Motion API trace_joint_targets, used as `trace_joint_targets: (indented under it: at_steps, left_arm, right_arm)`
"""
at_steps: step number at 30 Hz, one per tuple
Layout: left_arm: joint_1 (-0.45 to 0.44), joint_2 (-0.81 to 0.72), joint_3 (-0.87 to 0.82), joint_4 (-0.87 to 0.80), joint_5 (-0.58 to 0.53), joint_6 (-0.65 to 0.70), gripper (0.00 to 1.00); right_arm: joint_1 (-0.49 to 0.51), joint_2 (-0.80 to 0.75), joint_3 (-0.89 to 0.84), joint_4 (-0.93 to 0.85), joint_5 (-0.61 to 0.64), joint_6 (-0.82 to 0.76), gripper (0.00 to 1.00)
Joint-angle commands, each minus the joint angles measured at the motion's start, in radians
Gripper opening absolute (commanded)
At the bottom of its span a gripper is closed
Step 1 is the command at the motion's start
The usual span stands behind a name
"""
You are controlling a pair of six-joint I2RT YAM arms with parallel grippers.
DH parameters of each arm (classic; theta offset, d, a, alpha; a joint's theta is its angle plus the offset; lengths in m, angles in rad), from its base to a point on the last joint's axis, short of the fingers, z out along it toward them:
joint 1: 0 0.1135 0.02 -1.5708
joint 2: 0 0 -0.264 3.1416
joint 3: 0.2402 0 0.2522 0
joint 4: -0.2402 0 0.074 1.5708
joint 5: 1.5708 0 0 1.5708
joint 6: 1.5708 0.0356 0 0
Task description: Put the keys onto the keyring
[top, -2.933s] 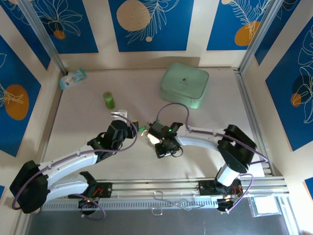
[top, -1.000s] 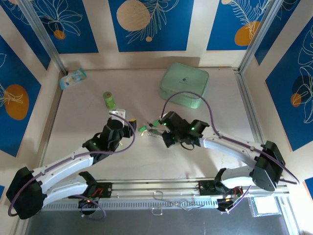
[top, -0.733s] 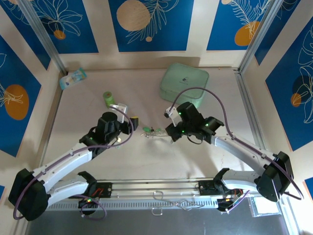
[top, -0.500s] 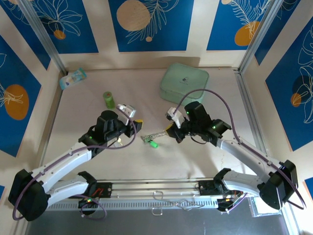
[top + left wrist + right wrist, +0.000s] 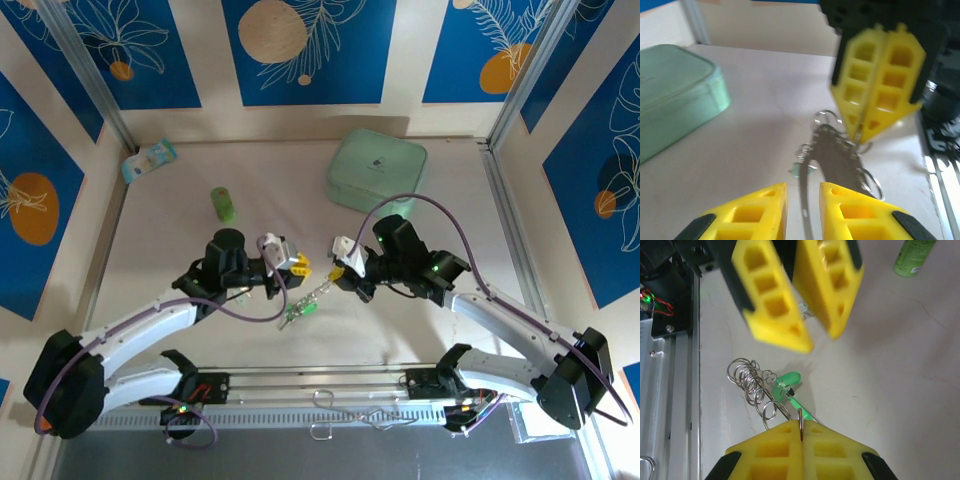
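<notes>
My right gripper (image 5: 801, 432) is shut on the edge of the keyring (image 5: 756, 385), a thin silvery loop strung with several small rings. It hangs from that gripper (image 5: 338, 274) down toward the table, and a green-headed key (image 5: 788, 380) dangles on it. Seen from above, the keyring (image 5: 300, 303) slants down-left with the key (image 5: 312, 306) beside it. My left gripper (image 5: 293, 265) faces the right one at close range. In the left wrist view its fingers (image 5: 755, 212) stand a narrow gap apart, and the loop's thin wire (image 5: 805, 192) runs between them without touching.
A mint-green rounded case (image 5: 377, 173) sits at the back right. An upright green cylinder (image 5: 223, 204) stands back left, with a small packet (image 5: 149, 158) in the far left corner. A metal rail (image 5: 330, 385) runs along the near edge.
The left gripper has swung right toward the right gripper while its jaws narrowed. The right gripper rose, and the keyring now hangs higher between the two.
</notes>
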Motion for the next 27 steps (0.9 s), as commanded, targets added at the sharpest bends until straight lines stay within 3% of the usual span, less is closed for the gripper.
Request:
trace_joint_targets:
  at_steps: [1,7,17,27]
  left_arm:
    - [-0.026,0.019,-0.038,0.095,0.138,0.122,0.22]
    - [-0.037,0.038,-0.052,0.082,0.194,0.191,0.20]
    - [-0.057,0.064,-0.024,0.023,0.112,0.197,0.21]
    - [-0.062,0.068,-0.006,0.005,0.088,0.171,0.23]
  right_arm:
    - [0.019,0.012,0.006,0.026,0.019,-0.048,0.00]
    - [0.043,0.025,0.016,0.021,0.031,-0.073,0.00]
    - [0.083,0.038,0.019,0.023,0.022,-0.111,0.00]
    - [0.134,0.076,0.046,0.000,0.114,-0.157,0.00]
